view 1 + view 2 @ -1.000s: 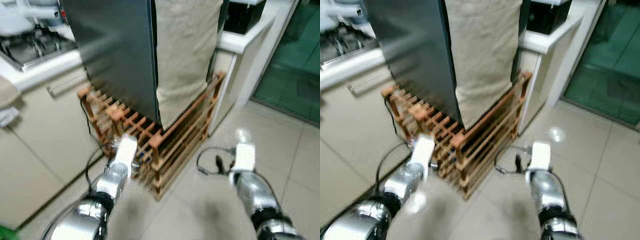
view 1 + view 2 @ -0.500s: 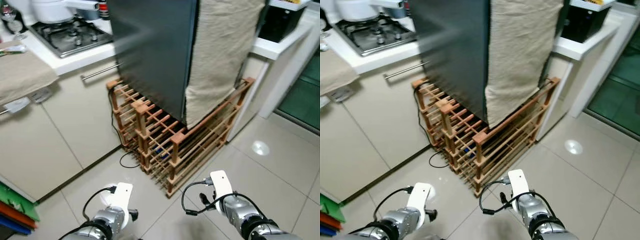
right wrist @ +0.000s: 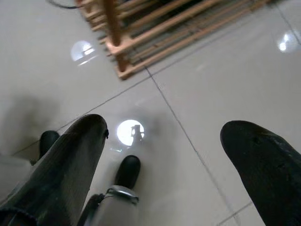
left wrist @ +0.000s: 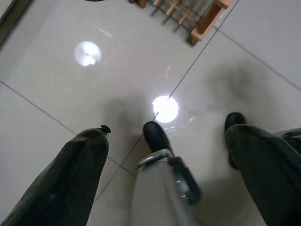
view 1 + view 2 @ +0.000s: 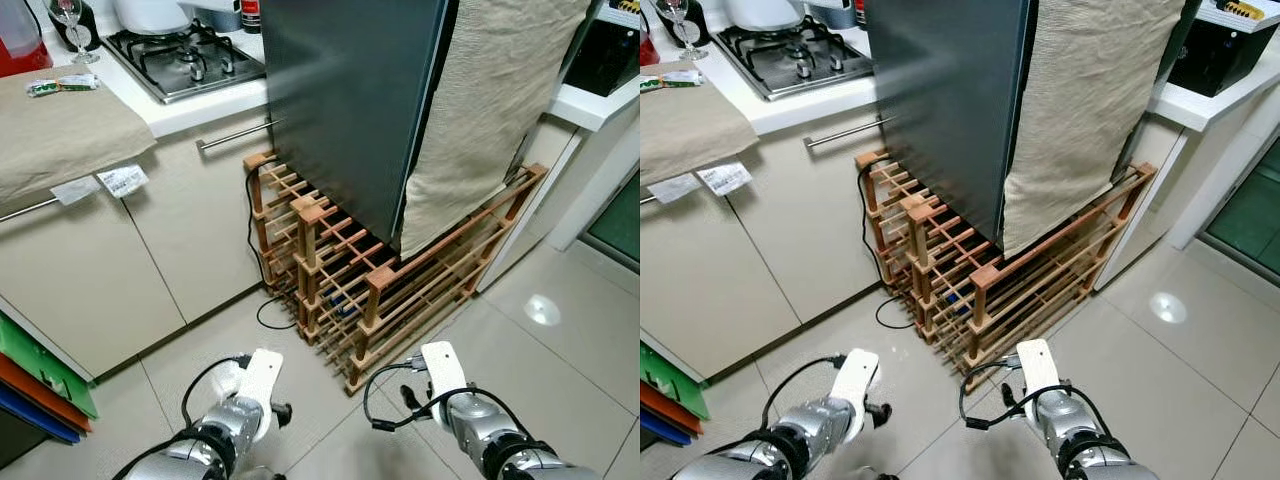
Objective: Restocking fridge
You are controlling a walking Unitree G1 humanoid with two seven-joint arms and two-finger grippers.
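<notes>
While both arms hung low over the glossy tiled floor [image 5: 590, 330], the left gripper [image 4: 164, 155] and right gripper [image 3: 164, 155] gaped wide, empty; the dark steel fridge [image 5: 340, 100] stood closed on a slatted wooden rack [image 5: 400, 290].

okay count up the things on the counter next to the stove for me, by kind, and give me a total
Beige cloth: 1
Paper tags hanging at its edge: 2
Wine glass: 1
Wrapped packet: 1
Red item, partly cut off: 1
Black object behind the wine glass: 1
Total: 7
</notes>
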